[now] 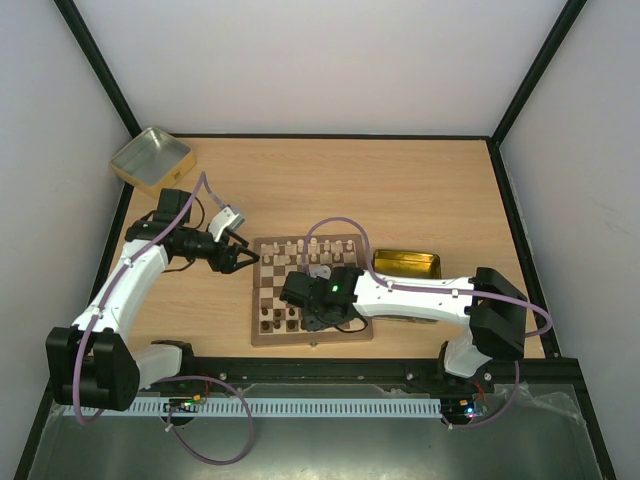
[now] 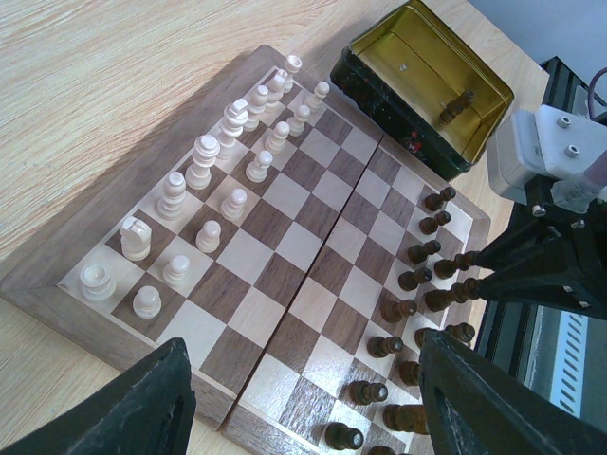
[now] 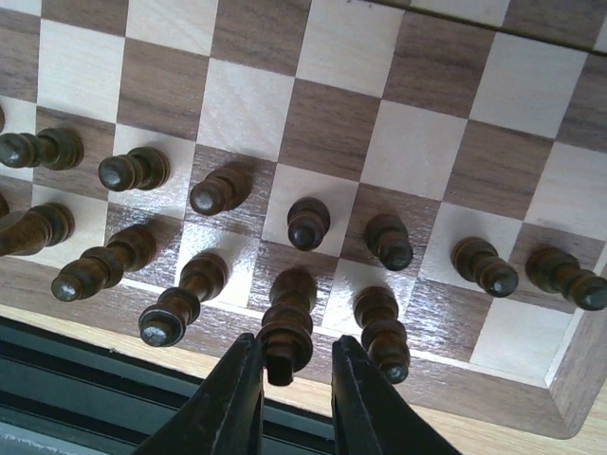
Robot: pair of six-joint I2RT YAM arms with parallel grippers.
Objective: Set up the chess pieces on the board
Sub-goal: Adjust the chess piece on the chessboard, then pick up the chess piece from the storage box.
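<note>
Right wrist view: right end effector [image 3: 295, 349] angled down, narrowly parted astride dark piece [image 3: 285, 318].

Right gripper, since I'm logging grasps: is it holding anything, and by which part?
The right gripper brackets the top of a dark-brown turned wooden chess piece; a slight gap beside one finger leaves a firm hold unclear.

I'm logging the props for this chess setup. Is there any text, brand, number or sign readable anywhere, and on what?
None can be read.
The board border carries no letters or numbers.
The gold tin has small reddish marks on its dark outer wall, too blurred to read.
</note>
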